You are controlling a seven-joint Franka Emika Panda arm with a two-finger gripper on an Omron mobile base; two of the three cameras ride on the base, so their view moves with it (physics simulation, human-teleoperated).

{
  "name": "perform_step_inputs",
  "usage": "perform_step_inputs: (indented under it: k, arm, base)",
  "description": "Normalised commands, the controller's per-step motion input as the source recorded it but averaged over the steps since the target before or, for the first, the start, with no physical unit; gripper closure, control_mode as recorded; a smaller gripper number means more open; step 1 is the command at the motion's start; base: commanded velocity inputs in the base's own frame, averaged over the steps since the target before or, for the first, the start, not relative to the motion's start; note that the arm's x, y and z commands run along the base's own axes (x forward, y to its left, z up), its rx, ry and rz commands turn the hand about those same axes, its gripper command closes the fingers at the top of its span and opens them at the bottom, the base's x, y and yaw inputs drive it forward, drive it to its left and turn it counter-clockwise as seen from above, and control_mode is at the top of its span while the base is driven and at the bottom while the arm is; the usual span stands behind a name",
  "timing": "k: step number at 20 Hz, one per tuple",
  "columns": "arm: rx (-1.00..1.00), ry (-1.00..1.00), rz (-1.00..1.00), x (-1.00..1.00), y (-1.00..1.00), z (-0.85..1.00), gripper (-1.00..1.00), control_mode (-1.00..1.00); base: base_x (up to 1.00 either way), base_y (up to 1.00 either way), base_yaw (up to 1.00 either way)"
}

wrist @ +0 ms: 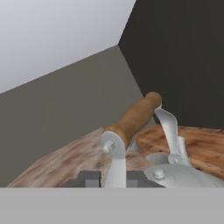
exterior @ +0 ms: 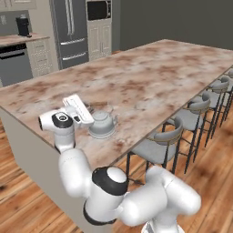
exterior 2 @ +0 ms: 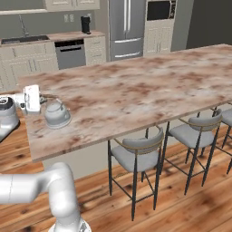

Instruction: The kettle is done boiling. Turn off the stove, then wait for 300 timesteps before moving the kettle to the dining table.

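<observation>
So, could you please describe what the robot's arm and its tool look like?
The arm is glossy white with rounded, bulbous segments and dark grey-black rings at the joints. The tool sits on a flat white, boxy hand; its two small finger tips are dark grey. No cables or markings are visible.

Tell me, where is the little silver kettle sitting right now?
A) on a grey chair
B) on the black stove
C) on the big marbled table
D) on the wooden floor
C: the kettle rests on the dining table near its corner, above the grey chairs, with the arm's pincer at its handle.
</observation>
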Motion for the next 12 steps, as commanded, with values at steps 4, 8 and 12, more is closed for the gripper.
perform_step_inputs:
  k: [4, 8, 12]
  arm:
    - [0.01, 0.00, 0.04, 0.34, 0.00, -0.31, 1.00, -1.00]
    - [0.02, 0.00, 0.04, 0.31, 0.00, -0.26, 1.00, -1.00]
    - [0.00, 0.00, 0.04, 0.31, 0.00, -0.26, 1.00, -1.00]
  base:
    - [0.00, 0.00, 0.00]
    - [0.00, 0.00, 0.00]
    - [0.00, 0.00, 0.00]
